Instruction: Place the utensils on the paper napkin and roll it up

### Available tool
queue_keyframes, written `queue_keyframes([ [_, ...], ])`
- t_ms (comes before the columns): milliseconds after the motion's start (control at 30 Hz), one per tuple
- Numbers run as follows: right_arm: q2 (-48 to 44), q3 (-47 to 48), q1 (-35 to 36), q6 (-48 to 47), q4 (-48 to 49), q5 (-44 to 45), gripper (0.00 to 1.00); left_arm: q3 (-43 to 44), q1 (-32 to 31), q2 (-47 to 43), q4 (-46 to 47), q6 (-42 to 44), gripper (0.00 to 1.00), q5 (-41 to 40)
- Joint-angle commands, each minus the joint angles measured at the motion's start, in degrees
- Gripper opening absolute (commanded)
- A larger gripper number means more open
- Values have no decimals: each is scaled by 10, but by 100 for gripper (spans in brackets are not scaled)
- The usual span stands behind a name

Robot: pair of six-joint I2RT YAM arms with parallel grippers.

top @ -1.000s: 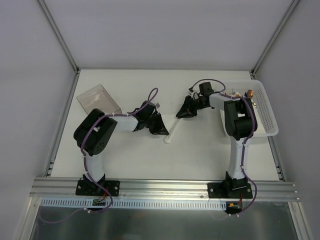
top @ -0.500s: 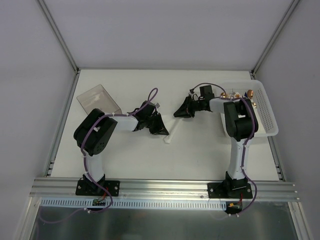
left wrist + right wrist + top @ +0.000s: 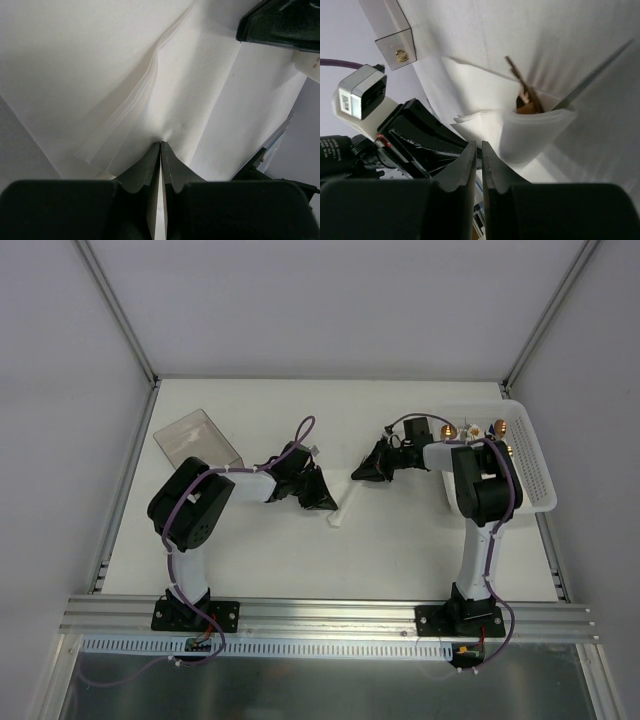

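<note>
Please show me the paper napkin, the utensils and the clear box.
paper napkin (image 3: 535, 137): right wrist view, on the roll's outer side.
utensils (image 3: 529, 102): right wrist view, on the copper ends.
clear box (image 3: 195, 438): top view, on its bottom.

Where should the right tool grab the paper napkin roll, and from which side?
Probably across the paper napkin roll just behind its open end, coming from the robot's right. The left tool pinches the sheet on the opposite side, and the utensils inside stiffen that end.
</note>
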Motion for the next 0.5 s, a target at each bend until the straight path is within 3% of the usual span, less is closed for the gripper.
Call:
queue_keyframes([
  [0, 23, 14, -3, -6, -7, 20, 11, -19, 4, 35, -62, 13, 6, -60],
  [267, 29, 55, 5, -37, -58, 40, 13, -49, 19, 24, -62, -8, 4, -78],
  [467, 25, 99, 24, -35, -70, 35, 19, -95, 39, -13, -63, -13, 1, -100],
])
